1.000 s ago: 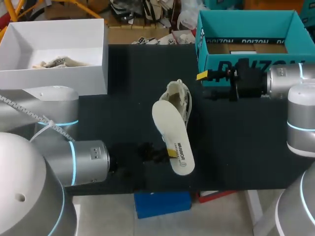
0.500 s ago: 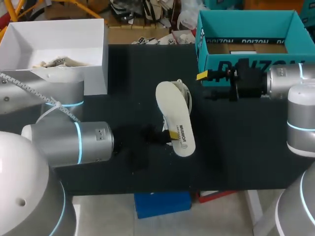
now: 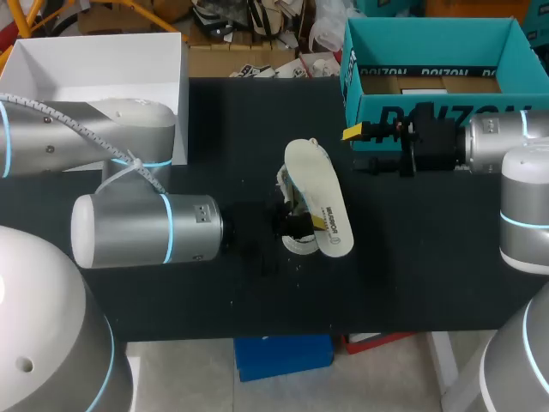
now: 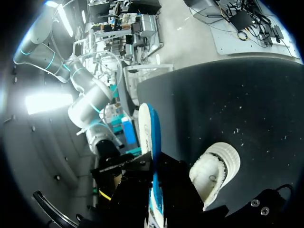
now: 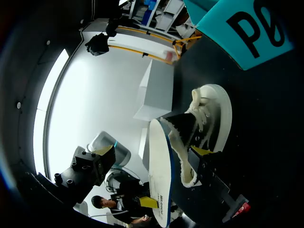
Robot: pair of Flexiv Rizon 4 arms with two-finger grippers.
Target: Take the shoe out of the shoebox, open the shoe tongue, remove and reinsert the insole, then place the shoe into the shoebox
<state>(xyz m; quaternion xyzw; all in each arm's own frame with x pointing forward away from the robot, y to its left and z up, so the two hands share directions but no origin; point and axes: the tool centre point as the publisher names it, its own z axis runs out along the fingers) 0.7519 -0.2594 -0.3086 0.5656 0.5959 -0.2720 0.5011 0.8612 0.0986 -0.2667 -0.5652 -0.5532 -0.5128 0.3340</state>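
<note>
the left arm (image 3: 146, 227) comes in from the left edge of the frame, its thick silver link lying level across the black table (image 3: 412, 249), and the wrist points right toward the centre. the left gripper (image 3: 310, 225) sits just below the middle of the frame, its fingers closed from both sides on the white insole (image 3: 317, 197). in the left wrist view the insole (image 4: 152, 137) stands on edge between the fingers and runs out ahead of them. the white shoe (image 3: 292, 182) lies on the table at the centre, under and just left of the raised insole; the left wrist view shows the shoe (image 4: 216, 166) beside the gripper with its opening facing up. i cannot tell if insole and shoe touch. the right arm (image 3: 506, 137) reaches in level from the right edge. the right gripper (image 3: 360, 148) hangs in front of the teal shoebox (image 3: 455, 107) at upper right, fingers parted and holding nothing, well apart from the shoe. a white box (image 3: 163, 94) sits at upper left.
</note>
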